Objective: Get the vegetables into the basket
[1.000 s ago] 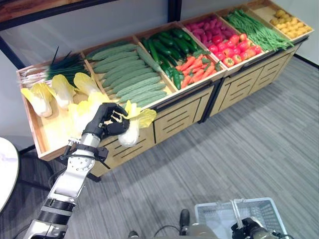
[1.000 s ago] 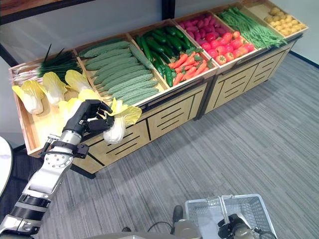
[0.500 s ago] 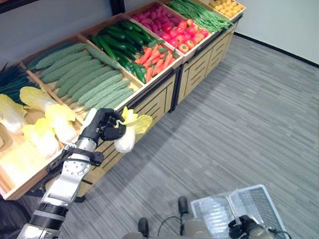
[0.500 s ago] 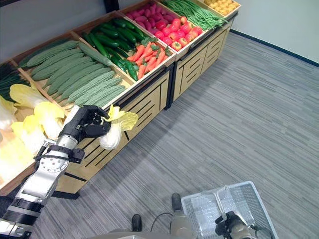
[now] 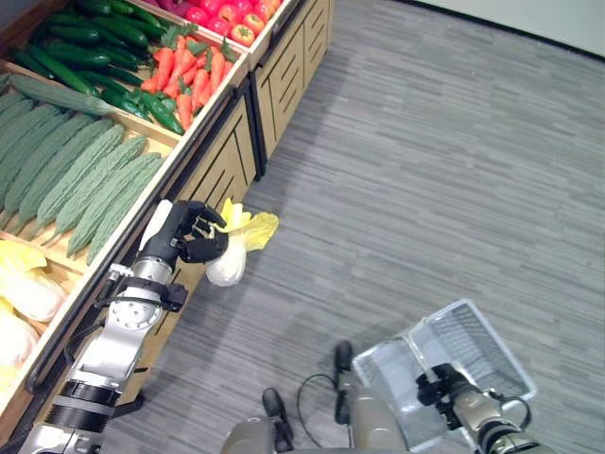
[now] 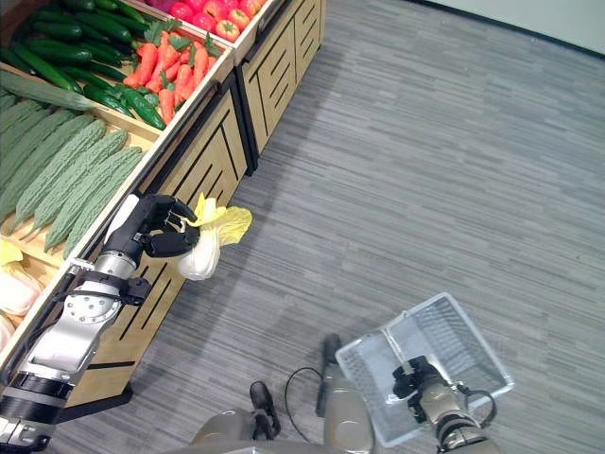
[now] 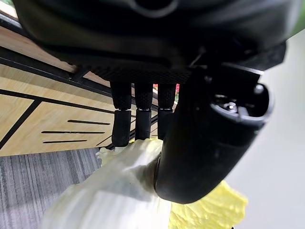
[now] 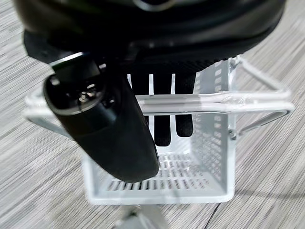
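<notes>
My left hand (image 5: 180, 232) is shut on a napa cabbage (image 5: 230, 263) with a white stem and yellow leaves, and holds it in the air just off the front edge of the wooden vegetable stand (image 5: 230, 161), above the grey floor. In the left wrist view the thumb (image 7: 209, 138) and fingers pinch the cabbage (image 7: 109, 191). Low at the right, my right hand (image 6: 416, 378) is shut on the handle of a light grey plastic basket (image 6: 458, 331). In the right wrist view the fingers (image 8: 162, 129) curl round the handle above the basket (image 8: 157, 195), which holds nothing.
The stand runs along the left with bumpy green gourds (image 5: 76, 180), cucumbers (image 5: 76, 43), carrots (image 5: 189, 71) and tomatoes (image 5: 217, 11). More cabbages (image 5: 24, 288) lie at its near end. Grey carpet floor lies between the stand and the basket.
The camera has swung to the right, away from the stand. My left hand still holds the cabbage, now off the shelf edge over the floor. More of the basket shows.
</notes>
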{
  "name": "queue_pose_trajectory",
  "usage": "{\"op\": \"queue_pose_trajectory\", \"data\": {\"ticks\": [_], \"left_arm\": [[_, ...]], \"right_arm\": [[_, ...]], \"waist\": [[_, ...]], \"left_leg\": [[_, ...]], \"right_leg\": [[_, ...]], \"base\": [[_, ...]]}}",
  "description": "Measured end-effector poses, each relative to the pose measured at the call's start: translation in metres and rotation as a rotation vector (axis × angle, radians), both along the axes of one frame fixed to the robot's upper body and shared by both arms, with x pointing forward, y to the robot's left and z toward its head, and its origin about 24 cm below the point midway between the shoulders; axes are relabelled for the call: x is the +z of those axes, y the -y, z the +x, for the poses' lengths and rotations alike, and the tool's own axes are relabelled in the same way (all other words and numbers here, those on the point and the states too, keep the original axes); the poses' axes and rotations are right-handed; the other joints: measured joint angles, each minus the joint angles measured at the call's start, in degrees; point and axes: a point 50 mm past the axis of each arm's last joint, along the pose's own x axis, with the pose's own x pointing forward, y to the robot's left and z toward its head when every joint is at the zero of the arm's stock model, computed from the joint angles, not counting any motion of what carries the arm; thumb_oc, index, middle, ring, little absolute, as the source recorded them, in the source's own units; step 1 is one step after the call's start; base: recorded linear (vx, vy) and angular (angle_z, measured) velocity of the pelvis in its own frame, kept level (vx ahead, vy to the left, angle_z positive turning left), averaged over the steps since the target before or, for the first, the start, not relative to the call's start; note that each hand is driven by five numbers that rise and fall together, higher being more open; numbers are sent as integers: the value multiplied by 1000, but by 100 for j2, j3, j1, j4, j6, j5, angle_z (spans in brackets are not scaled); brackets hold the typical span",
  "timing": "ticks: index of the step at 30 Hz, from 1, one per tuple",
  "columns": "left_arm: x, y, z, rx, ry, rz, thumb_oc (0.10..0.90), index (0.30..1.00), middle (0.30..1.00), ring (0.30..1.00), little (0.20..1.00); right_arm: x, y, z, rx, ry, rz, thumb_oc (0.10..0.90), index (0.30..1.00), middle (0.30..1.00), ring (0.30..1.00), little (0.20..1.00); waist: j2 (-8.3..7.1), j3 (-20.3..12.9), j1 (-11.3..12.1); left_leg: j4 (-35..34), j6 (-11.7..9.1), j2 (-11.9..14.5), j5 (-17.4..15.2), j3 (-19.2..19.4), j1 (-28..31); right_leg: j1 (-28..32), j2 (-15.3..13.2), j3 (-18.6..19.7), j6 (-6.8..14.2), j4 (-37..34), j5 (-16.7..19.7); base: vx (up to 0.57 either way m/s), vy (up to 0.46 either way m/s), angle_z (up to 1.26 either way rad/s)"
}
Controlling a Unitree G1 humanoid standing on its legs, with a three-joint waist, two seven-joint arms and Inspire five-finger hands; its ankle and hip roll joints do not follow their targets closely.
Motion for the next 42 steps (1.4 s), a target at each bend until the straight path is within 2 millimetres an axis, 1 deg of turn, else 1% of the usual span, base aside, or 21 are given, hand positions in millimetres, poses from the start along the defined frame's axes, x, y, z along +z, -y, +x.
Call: {"op": "queue_pose_trajectory", "data": {"ticks": [3, 4, 5, 10, 14, 15, 16, 17, 18, 19, 20, 21, 22, 23, 24, 26, 29, 30, 35, 39, 42], "left_arm": [[2, -4, -1, 22, 10, -7, 400, 300, 300, 300, 300], [5, -7, -1, 33, 22, -7, 400, 300, 300, 300, 300], [6, -6, -1, 33, 29, -9, 400, 300, 300, 300, 300], [-4, -3, -7, 25, -4, -34, 400, 300, 300, 300, 300], [-28, -2, -10, 49, -82, -80, 400, 300, 300, 300, 300], [-36, -2, -11, 60, -111, -90, 400, 300, 300, 300, 300], [-44, -3, -9, 77, -137, -102, 400, 300, 300, 300, 300], [-50, -6, -9, 87, -174, -94, 400, 300, 300, 300, 300], [-63, -5, -14, 91, -238, -89, 400, 300, 300, 300, 300], [-74, -3, -19, 80, -290, -85, 400, 300, 300, 300, 300], [-79, -1, -22, 76, -309, -89, 400, 300, 300, 300, 300], [-82, 1, -25, 70, -322, -98, 400, 300, 300, 300, 300], [-84, 2, -26, 64, -330, -101, 400, 300, 300, 300, 300], [-85, 2, -27, 64, -339, -102, 400, 300, 300, 300, 300], [-87, 5, -27, 42, -352, -102, 400, 300, 300, 300, 300], [-86, 18, -24, -19, -347, -96, 400, 300, 300, 300, 300], [-85, 21, -23, -53, -355, -83, 400, 300, 300, 300, 300], [-80, 14, -23, -52, -353, -47, 400, 300, 300, 300, 300], [-56, 3, -9, -103, -327, 103, 400, 300, 300, 300, 300], [-35, 25, 13, -209, -260, 268, 400, 300, 300, 300, 300], [-18, 43, 25, -283, -194, 398, 400, 300, 300, 300, 300]], "right_arm": [[3, -2, 6, 14, 21, 6, 400, 300, 300, 300, 300], [3, -7, 11, 24, 38, 19, 400, 300, 300, 300, 300], [3, -11, 12, 33, 47, 33, 400, 300, 300, 300, 300], [-6, -13, -6, 23, -2, 49, 400, 300, 300, 300, 300], [-7, -13, -9, 22, -5, 50, 400, 300, 300, 300, 300], [-6, -12, -8, 22, -1, 48, 400, 300, 300, 300, 300], [-4, -15, -3, 23, 23, 55, 400, 300, 300, 300, 300], [-3, -19, 2, 19, 37, 74, 400, 300, 300, 300, 300], [-2, -18, 5, 9, 48, 75, 400, 300, 300, 300, 300], [3, -17, 12, 19, 70, 68, 400, 300, 300, 300, 300], [5, -17, 17, 34, 80, 57, 400, 300, 300, 300, 300], [10, -19, 28, 55, 109, 51, 400, 300, 300, 300, 300], [15, -22, 37, 72, 132, 51, 400, 300, 300, 300, 300], [20, -26, 46, 93, 155, 58, 400, 300, 300, 300, 300], [23, -28, 50, 104, 177, 63, 400, 300, 300, 300, 300], [25, -26, 51, 110, 179, 57, 400, 300, 300, 300, 300], [25, -26, 52, 116, 158, 47, 400, 300, 300, 300, 300], [31, -29, 62, 151, 169, 42, 400, 300, 300, 300, 300], [48, -44, 96, 248, 221, 28, 400, 300, 300, 300, 300], [85, -63, 144, 337, 336, 3, 400, 300, 300, 300, 300], [102, -83, 164, 410, 390, 9, 400, 300, 300, 300, 300]], "waist": [[63, -42, 162], [133, -84, 142], [133, -87, 133], [147, -368, 108], [187, -492, 0], [195, -494, 14], [163, -470, 69], [-38, -391, 158], [-66, -376, 275], [-54, -377, 315], [-81, -378, 289], [-19, -419, 338], [-3, -417, 364], [21, -403, 342], [74, -417, 316], [151, -426, 136], [149, -428, 120], [155, -424, 210], [181, -402, 441], [320, -319, 456], [373, -287, 442]], "left_leg": [[-32, -105, 112, -2, -83, 183], [-391, -356, 179, 127, -35, 331], [-491, -412, 206, 199, -15, 391], [-544, -478, 315, 281, -59, 420], [-324, -492, 380, 305, -311, 334], [-129, -547, 407, 318, -404, 254], [878, -701, 554, 214, -749, -334], [2134, -776, 608, 283, -1073, -913], [2825, -924, 625, 308, -1541, -1263], [2677, -1005, 466, 129, -1998, -1341], [2245, -994, 375, 39, -2215, -1303], [1028, -901, 216, 55, -2573, -1093], [161, -818, 165, 238, -2699, -916], [-258, -662, 156, 342, -2828, -777], [-369, -563, 139, 428, -2719, -502], [-151, -448, 83, 516, -2422, -512], [-444, -154, -269, 678, -2098, -345], [-529, -35, -337, 733, -1906, -348], [-669, -8, -406, 805, -1802, -130], [-798, -14, -386, 806, -1794, -5], [-813, -18, -376, 807, -1794, 4]], "right_leg": [[284, 169, 47, -199, -480, 89], [282, 272, 75, -260, -583, 153], [285, 302, 90, -267, -584, 155], [378, 385, 24, -312, -704, 160], [523, 437, -135, -358, -750, 111], [516, 462, -179, -400, -683, 69], [69, 472, -464, -691, 156, -352], [-101, 461, -523, -986, 514, -599], [-4, 471, -421, -945, 491, -556], [100, 547, -286, -800, 325, -555], [169, 612, -265, -703, 106, -498], [199, 702, -81, -700, -160, -494], [189, 805, -10, -689, -323, -485], [201, 887, 91, -676, -392, -404], [231, 892, -22, -808, -372, -146], [152, 803, -41, -819, -297, -160], [88, 456, 202, -551, -349, -26], [7, 378, 374, -430, -402, 99], [353, 304, 306, -338, -817, 215], [483, 336, 306, -337, -962, 214], [484, 348, 304, -337, -962, 214]], "base": [[11, -66, -44], [86, -110, -35], [69, -122, -21], [43, -176, 5], [-15, -218, 21], [-97, -288, 14], [-70, -131, 8], [63, 7, -17], [149, 83, -45], [203, 142, -46], [154, 131, -53], [111, 141, -65], [83, 153, -89], [37, 193, -101], [48, 203, -76], [44, 172, -47], [25, 176, -43], [32, 127, -46], [42, 50, -8], [42, 3, -2], [21, -20, 0]]}}
